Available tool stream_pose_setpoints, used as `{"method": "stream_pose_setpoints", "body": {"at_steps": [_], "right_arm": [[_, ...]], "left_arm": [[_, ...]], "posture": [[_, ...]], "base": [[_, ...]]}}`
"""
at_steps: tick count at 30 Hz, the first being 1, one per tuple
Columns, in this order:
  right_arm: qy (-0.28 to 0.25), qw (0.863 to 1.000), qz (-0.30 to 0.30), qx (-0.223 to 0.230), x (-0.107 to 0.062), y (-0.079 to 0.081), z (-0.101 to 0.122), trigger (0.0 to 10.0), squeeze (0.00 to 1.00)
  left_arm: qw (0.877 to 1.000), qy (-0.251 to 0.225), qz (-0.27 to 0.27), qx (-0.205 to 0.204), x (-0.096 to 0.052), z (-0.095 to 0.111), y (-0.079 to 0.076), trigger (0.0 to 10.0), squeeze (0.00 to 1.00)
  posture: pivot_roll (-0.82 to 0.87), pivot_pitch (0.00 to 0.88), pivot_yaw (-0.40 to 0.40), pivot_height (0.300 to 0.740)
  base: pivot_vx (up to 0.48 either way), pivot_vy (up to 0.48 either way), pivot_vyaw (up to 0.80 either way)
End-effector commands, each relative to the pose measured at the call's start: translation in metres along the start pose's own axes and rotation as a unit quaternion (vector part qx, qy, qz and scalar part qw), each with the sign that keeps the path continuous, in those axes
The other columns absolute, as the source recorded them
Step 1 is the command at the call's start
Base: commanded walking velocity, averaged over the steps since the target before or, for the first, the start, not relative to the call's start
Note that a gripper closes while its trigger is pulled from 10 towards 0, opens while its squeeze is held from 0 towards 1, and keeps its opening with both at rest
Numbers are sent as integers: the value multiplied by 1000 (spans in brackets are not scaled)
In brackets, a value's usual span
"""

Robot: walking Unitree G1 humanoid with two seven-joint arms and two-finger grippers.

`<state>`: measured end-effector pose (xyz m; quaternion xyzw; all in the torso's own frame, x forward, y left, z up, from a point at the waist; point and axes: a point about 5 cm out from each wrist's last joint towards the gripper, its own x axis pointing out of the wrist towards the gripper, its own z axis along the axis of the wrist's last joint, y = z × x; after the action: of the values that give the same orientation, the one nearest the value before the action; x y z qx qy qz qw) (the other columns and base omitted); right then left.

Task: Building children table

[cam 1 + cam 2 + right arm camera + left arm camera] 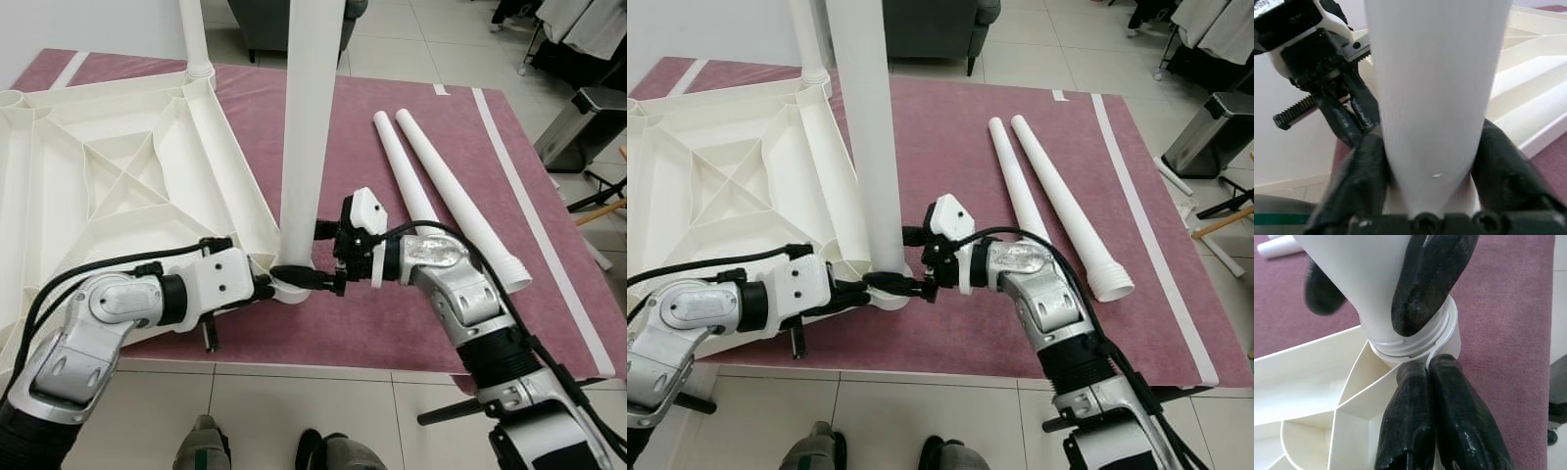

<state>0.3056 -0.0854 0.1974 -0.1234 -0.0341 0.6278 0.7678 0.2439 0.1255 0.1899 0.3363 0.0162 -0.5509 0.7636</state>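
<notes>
Left eye view: the upright leg [310,127] stands vertical in the corner socket [291,286] of the upturned tabletop [118,166], with the right pincer [306,277] clamped round its base and the left pincer [266,285] meeting it from the opposite side.

Right eye view: two spare legs [1048,196] lie on the maroon mat [950,147], nearer the right arm.

Left wrist view: left fingers [1420,431] pressed together at the socket's collar.

Right wrist view: right fingers [1364,171] pinch the leg; its long axis must stay plumb to seat.
</notes>
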Motion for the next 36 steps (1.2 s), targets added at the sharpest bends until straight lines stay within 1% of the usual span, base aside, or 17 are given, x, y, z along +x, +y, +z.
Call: {"method": "stream_pose_setpoints", "body": {"at_steps": [1,11,12,14,15,16,21,22,24,25,26,27,29,31,33,35,36], "right_arm": [[-10,1000,0,18,-1,-5,1,0,0],[-13,1000,-4,22,1,-5,-1,0,0],[4,999,-42,22,3,-8,-6,0,0],[16,997,-70,22,5,-11,-10,0,0],[31,992,-117,31,12,-12,-17,0,0],[50,981,-184,44,21,-11,-26,0,0],[60,972,-220,53,27,-9,-31,0,0],[65,964,-250,64,32,-8,-34,0,0],[70,957,-273,68,36,-6,-36,0,0],[78,944,-310,85,40,-5,-41,0,0],[78,944,-310,85,40,-5,-41,0,0],[88,929,-348,96,44,-4,-45,0,0],[88,929,-348,96,44,-4,-45,0,0],[98,895,-418,124,54,-4,-51,0,0],[98,895,-418,124,54,-4,-51,0,0],[88,866,-472,142,66,-5,-47,0,0],[88,866,-472,142,66,-5,-47,0,0]], "left_arm": [[999,-36,-12,26,-3,17,-4,0,0],[999,-37,-14,23,-3,18,-6,0,0],[999,-36,9,18,1,17,1,0,0],[999,-34,27,15,4,17,7,0,0],[997,-32,66,3,11,16,20,0,0],[993,-27,114,-13,21,16,37,0,0],[990,-23,135,-21,26,16,45,0,0],[988,-21,149,-27,30,17,52,0,0],[988,-22,153,-29,34,19,56,0,0],[985,-21,166,-34,39,21,62,0,0],[985,-21,166,-34,39,21,62,0,0],[984,-22,171,-34,45,23,66,0,0],[984,-22,171,-34,45,23,66,0,0],[983,-23,180,-37,55,28,73,0,0],[983,-23,180,-37,55,28,73,0,0],[983,-31,179,-34,63,35,75,0,0],[983,-31,179,-34,63,35,75,0,0]], "posture": [[154,91,-35,740],[151,93,-34,740],[150,96,-34,740],[150,96,-34,740],[150,102,-34,740],[148,105,-32,740],[145,107,-31,740],[140,111,-26,740],[139,112,-25,740],[137,112,-22,740],[137,112,-22,740],[133,114,-17,740],[133,114,-17,740],[129,114,-13,740],[129,114,-13,740],[136,114,-14,740],[136,114,-14,740]], "base": [[0,0,0],[0,0,0],[0,0,0],[0,0,0],[0,0,0],[0,0,0],[0,0,0],[0,0,0],[0,0,0],[0,0,0],[0,0,0],[0,0,0],[0,0,0],[0,0,0],[0,0,0],[0,0,0],[0,0,0]]}}
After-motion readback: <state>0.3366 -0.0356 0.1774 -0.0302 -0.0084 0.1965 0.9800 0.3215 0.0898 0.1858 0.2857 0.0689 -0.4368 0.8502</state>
